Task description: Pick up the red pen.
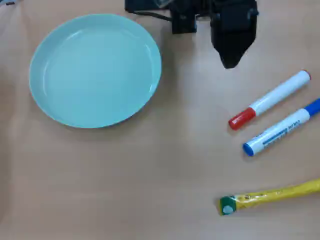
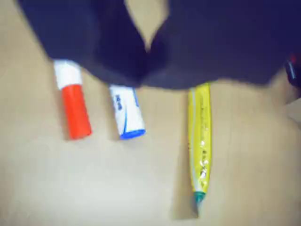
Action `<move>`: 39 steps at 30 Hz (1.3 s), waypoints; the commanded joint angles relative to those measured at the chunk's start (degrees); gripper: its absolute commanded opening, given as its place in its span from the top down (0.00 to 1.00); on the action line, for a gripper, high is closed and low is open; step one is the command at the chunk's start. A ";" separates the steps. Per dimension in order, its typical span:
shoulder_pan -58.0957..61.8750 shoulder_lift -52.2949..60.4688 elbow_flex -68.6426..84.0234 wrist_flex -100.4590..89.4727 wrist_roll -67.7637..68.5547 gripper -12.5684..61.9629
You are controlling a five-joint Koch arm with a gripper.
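The red pen (image 1: 270, 100) lies slanted on the tan table at the right of the overhead view, red cap at its lower left end and a thin red ring at the upper right end. In the wrist view its red cap (image 2: 75, 110) shows at the left, the barrel hidden under the gripper. My black gripper (image 1: 230, 62) hangs at the top of the overhead view, above and left of the pen and apart from it. In the wrist view the gripper (image 2: 147, 70) fills the top; its jaws meet at the tips, with nothing held.
A blue-capped white marker (image 1: 282, 129) lies just below the red pen, also in the wrist view (image 2: 127, 113). A yellow tube with a green end (image 1: 270, 196) lies lower right, also in the wrist view (image 2: 200, 136). An empty light-blue plate (image 1: 95, 70) sits at upper left.
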 commanded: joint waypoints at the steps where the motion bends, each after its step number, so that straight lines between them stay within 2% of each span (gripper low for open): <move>1: 0.62 -0.70 29.79 -13.62 -11.95 0.93; 39: -1.67 -0.44 29.88 -13.27 -11.87 0.93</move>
